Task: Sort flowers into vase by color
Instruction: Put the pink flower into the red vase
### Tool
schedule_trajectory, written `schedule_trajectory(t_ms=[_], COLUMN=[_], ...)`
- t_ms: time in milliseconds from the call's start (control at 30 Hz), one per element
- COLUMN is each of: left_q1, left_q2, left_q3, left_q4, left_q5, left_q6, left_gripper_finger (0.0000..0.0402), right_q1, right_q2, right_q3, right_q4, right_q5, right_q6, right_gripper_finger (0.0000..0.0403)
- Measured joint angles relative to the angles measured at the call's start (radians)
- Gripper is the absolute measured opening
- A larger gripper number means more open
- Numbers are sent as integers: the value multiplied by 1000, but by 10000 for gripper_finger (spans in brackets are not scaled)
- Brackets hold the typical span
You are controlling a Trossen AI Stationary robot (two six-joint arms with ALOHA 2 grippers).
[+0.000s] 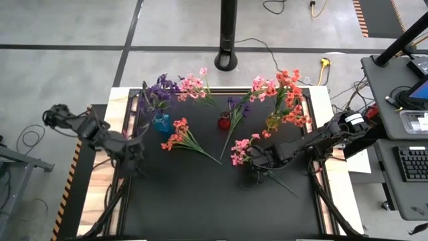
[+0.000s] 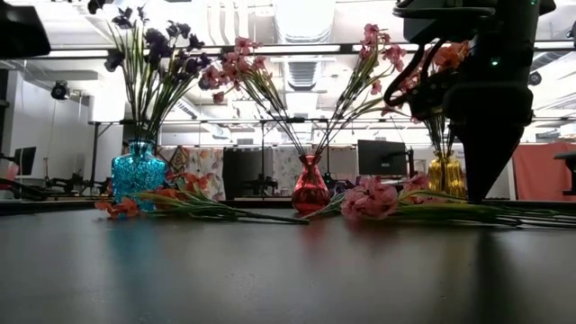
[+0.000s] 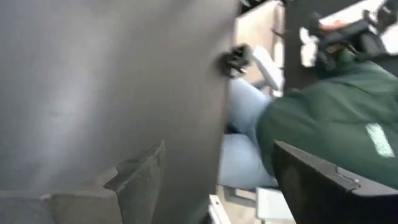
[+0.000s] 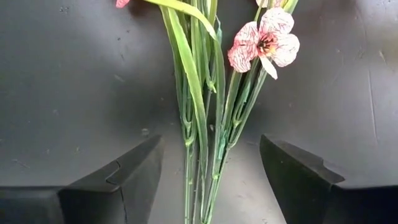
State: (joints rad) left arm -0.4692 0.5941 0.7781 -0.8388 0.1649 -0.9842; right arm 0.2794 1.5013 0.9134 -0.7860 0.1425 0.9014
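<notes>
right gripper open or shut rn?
Open. In the right wrist view the right gripper has its two fingers spread wide on either side of the pink spray's stems, which lie on the mat, not yet pinched.

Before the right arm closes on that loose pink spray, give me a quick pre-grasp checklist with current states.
1. Right gripper open: ok.
2. Pink spray's stems between the fingers: ok.
3. Pink spray lying flat on the mat: ok.
4. Fingers low enough to catch the stems: cannot tell.
5. Left gripper away, at the mat's left edge: ok.
6. Red vase upright, holding pink flowers: ok.
</notes>
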Motion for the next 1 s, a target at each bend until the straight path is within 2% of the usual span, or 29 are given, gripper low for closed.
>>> schedule_trajectory(t_ms=[233, 400, 500, 733, 1000], left_q1=[-218, -350, -403, -448, -448], left_q2=[70, 156, 215, 344, 475], left_q3=[-29, -35, -34, -28, -27], left_q4=[73, 230, 259, 362, 535], left_q5=[-159, -280, -348, -441, -553], left_q6=[-111, -86, -78, -29, 134], left_gripper_finger=[255, 244, 238, 222, 206], right_q1=[0, 0, 0, 2, 2], right_q2=[0, 0, 0, 0, 0], right_q3=[0, 0, -1, -9, -17], right_q4=[9, 15, 35, 112, 110], right_q5=[16, 18, 30, 42, 18], right_q6=[-10, -24, -47, -118, -118], right_gripper_finger=[259, 264, 264, 241, 220])
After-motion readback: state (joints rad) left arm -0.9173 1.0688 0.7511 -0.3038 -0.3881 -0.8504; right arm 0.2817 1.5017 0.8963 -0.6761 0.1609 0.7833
